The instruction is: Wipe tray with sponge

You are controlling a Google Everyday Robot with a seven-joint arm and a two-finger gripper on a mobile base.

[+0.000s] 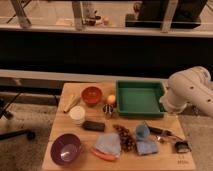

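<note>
The wooden table fills the near part of my view. The white robot arm hangs at the right edge, just beside the right wall of the green tray, which lies on the far right of the table. The gripper is hidden behind the arm, so I cannot tell if it is open or closed. The purple bowl sits near left. What I take for the blue sponge lies near the front edge, apart from the tray and left of the arm.
</note>
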